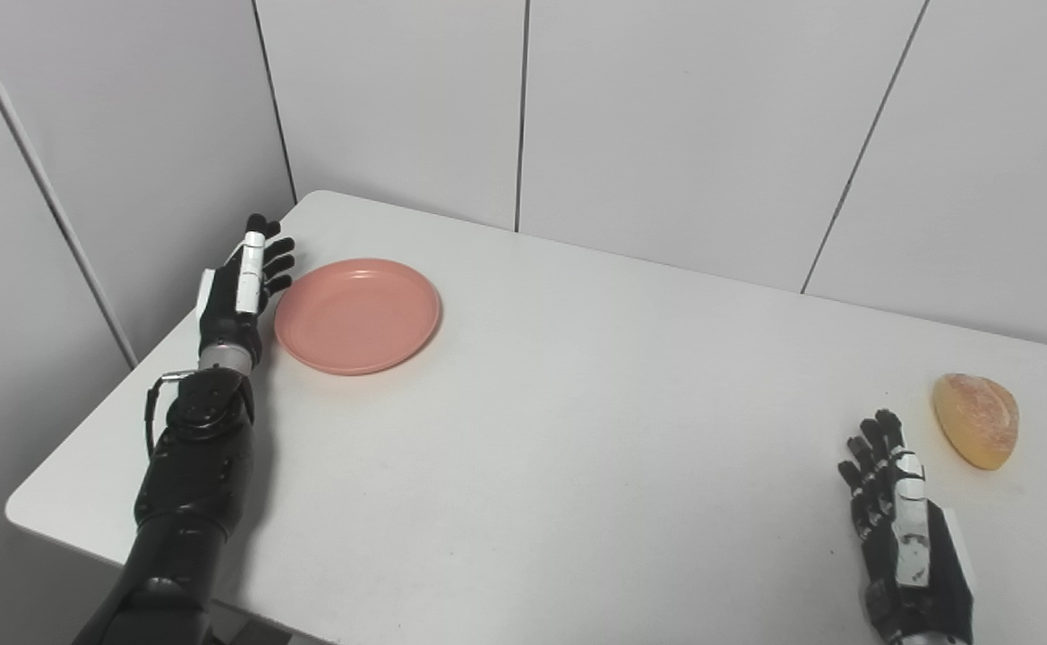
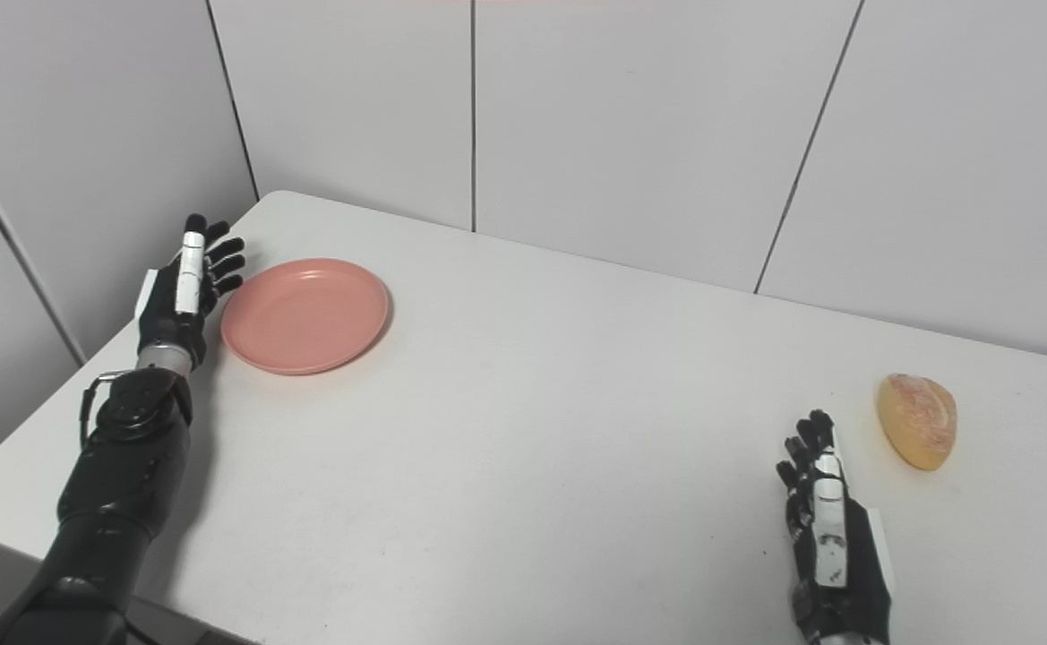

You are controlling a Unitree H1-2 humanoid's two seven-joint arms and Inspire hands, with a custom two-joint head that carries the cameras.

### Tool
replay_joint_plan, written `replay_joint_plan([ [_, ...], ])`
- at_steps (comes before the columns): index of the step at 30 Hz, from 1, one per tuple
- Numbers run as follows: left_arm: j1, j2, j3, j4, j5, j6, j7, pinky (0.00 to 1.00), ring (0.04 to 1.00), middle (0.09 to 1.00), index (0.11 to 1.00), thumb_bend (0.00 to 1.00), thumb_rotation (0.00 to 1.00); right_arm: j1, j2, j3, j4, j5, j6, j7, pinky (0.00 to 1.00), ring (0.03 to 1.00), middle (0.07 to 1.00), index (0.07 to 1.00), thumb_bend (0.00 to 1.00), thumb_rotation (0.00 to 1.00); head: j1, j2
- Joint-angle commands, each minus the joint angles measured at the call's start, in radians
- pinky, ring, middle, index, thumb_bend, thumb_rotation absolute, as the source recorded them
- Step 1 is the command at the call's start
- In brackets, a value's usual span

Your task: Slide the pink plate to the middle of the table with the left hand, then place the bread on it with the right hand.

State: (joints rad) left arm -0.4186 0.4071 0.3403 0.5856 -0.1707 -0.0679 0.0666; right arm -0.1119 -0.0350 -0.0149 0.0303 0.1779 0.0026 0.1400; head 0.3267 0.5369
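The pink plate (image 1: 357, 313) lies flat on the white table (image 1: 577, 430) at the far left. My left hand (image 1: 241, 287) is open, held edge-on just left of the plate's rim, fingers pointing away from me; I cannot tell whether it touches the rim. The bread (image 1: 977, 419), a golden-brown roll, lies at the right side of the table. My right hand (image 1: 904, 528) is open and empty, palm turned inward, just below and left of the bread and apart from it. The plate also shows in the right eye view (image 2: 305, 315).
White panelled walls (image 1: 666, 125) stand close behind the table and along its left side. The table's left edge (image 1: 120, 394) runs beside my left forearm. The front edge is near the bottom left.
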Motion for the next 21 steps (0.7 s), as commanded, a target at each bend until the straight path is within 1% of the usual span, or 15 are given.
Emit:
replay_joint_plan([
  [1,-0.024,0.015,-0.010,-0.016,0.015,-0.045,-0.003,0.83,0.841,0.829,0.830,0.82,1.00,-0.003,-0.003,-0.003,-0.019,0.003,-0.029,0.005,1.00,1.000,1.000,1.000,0.71,0.98,-0.003,0.004],
  [4,-0.025,0.000,-0.018,-0.010,0.005,-0.039,-0.007,0.84,0.844,0.827,0.828,0.83,1.00,-0.002,-0.002,-0.002,-0.023,0.003,-0.022,0.004,1.00,1.000,1.000,1.000,0.72,0.98,-0.006,0.004],
  [8,-0.024,-0.015,-0.037,0.000,0.005,-0.048,-0.019,0.85,0.849,0.835,0.837,0.85,1.00,-0.005,-0.001,-0.002,-0.023,-0.003,-0.023,-0.002,1.00,1.000,1.000,1.000,0.70,0.98,-0.008,0.003],
  [14,-0.024,-0.034,-0.056,0.004,-0.006,-0.049,-0.028,0.84,0.850,0.840,0.846,0.86,1.00,-0.004,0.002,-0.002,-0.026,-0.006,-0.022,-0.007,1.00,1.000,1.000,1.000,0.70,0.98,-0.009,0.004],
  [18,-0.023,-0.052,-0.067,-0.019,-0.008,-0.042,-0.032,0.85,0.857,0.843,0.852,0.82,1.00,-0.003,0.004,-0.003,-0.029,0.001,-0.020,-0.007,1.00,1.000,1.000,1.000,0.69,0.97,-0.011,0.005],
  [21,-0.025,-0.063,-0.075,-0.031,-0.007,-0.036,-0.032,0.85,0.857,0.844,0.852,0.82,1.00,-0.002,0.004,-0.001,-0.032,-0.004,-0.020,-0.009,1.00,1.000,1.000,1.000,0.70,0.98,-0.014,0.006],
])
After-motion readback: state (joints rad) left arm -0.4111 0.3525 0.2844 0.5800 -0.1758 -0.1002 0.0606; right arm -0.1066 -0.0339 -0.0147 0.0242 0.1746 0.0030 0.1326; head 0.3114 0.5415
